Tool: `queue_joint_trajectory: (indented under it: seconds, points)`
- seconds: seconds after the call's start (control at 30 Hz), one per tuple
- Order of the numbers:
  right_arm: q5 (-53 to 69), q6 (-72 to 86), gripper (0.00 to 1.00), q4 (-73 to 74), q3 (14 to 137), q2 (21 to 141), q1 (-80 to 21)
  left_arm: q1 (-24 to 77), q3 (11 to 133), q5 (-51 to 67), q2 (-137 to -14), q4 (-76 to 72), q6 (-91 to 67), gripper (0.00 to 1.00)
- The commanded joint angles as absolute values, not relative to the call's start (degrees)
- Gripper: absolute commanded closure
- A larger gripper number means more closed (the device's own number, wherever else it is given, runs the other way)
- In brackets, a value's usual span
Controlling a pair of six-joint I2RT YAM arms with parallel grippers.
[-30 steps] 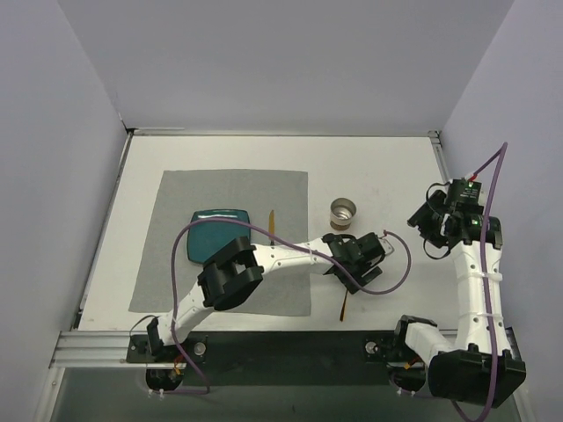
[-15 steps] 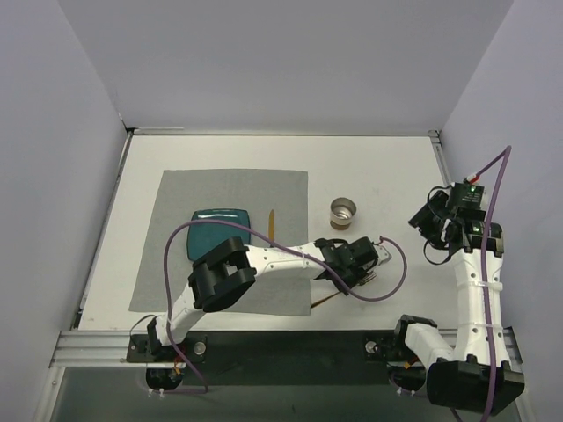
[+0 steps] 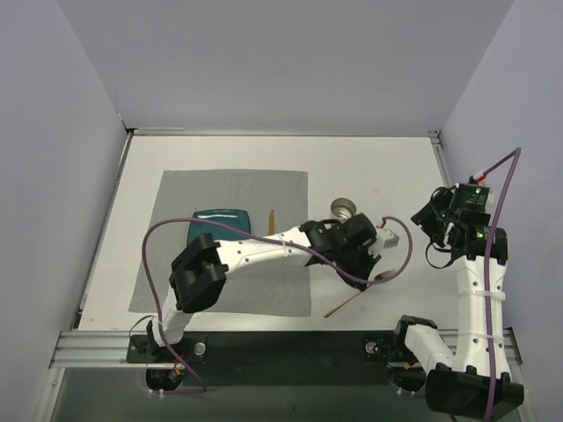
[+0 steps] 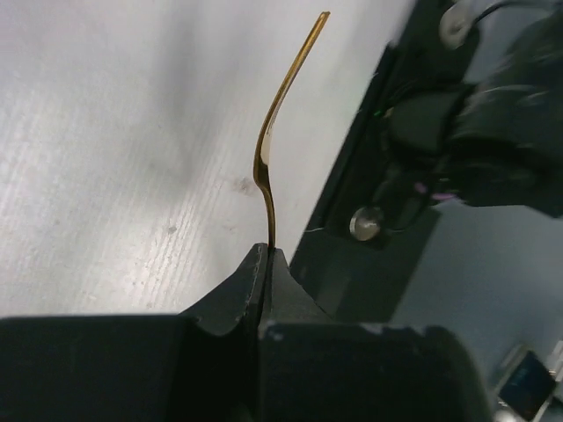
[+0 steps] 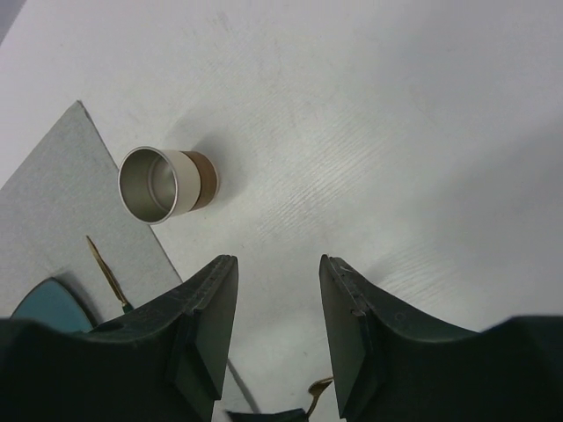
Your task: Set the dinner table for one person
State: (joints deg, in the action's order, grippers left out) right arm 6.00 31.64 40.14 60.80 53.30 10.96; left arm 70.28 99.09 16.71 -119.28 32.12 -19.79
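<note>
Off the near right corner of the grey mat [image 3: 220, 186], over bare dinner table [image 3: 387, 167], my left gripper [image 4: 266, 251] is pinched tight partway along a thin gold utensil [image 4: 261, 158]. Its handle sticks out past my fingertips toward the table's near edge and its head the other way, to the right, and I cannot tell whether either end is clear of the surface.

That is my worry. With so little metal between the pads and so long a lever beyond them, I judge it could swivel or slide out as I swing it toward the mat. A low tip could also snag the mat's edge and ruck the cloth. My forearm passes close by the metal cup [image 5: 163, 182] just right of the mat, so a careless sweep might knock it.

The table lies directly beneath these fingers. My right gripper [image 5: 276, 272], well right of the mat, has its fingers apart around nothing, with the white tabletop below them too. On the mat sit a teal plate [image 3: 207, 237] and a second gold utensil [image 3: 271, 221].
</note>
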Motion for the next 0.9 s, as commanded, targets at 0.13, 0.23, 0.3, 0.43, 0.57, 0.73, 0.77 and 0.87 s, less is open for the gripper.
queue_joint_trajectory:
  seconds: [0.13, 0.23, 0.3, 0.43, 0.57, 0.73, 0.77, 0.87]
  points:
    - [5.27, 33.13, 0.58, 40.17, 64.16, 53.88, 11.43, 61.81, 102.40, 20.74, -110.58, 33.83, -21.09, 1.00]
    - [5.27, 32.87, 0.58, 40.17, 64.16, 53.70, 11.43, 57.67, 98.80, 22.32, -107.77, 33.93, -20.57, 1.00]
    - [5.10, 32.70, 0.58, 40.17, 63.90, 53.70, 11.43, 52.84, 95.90, 22.06, -106.09, 35.06, -18.20, 1.00]
    - [5.36, 33.75, 0.58, 39.64, 62.84, 53.79, 11.34, 43.96, 89.31, 23.38, -98.82, 35.94, -13.46, 1.00]
    - [5.80, 34.63, 0.58, 38.76, 61.17, 53.88, 11.16, 33.07, 82.63, 23.56, -92.30, 37.96, -8.63, 1.00]
    - [5.62, 35.42, 0.58, 37.18, 59.77, 53.09, 10.72, 14.88, 75.43, 25.31, -85.00, 41.92, -2.73, 1.00]
    - [5.80, 35.42, 0.58, 36.92, 59.59, 53.17, 10.37, 11.11, 74.54, 25.92, -84.56, 42.36, -1.07, 1.00]
    - [5.54, 35.59, 0.58, 36.47, 59.85, 54.05, 8.27, -1.73, 72.16, 28.82, -83.76, 43.15, 4.37, 1.00]
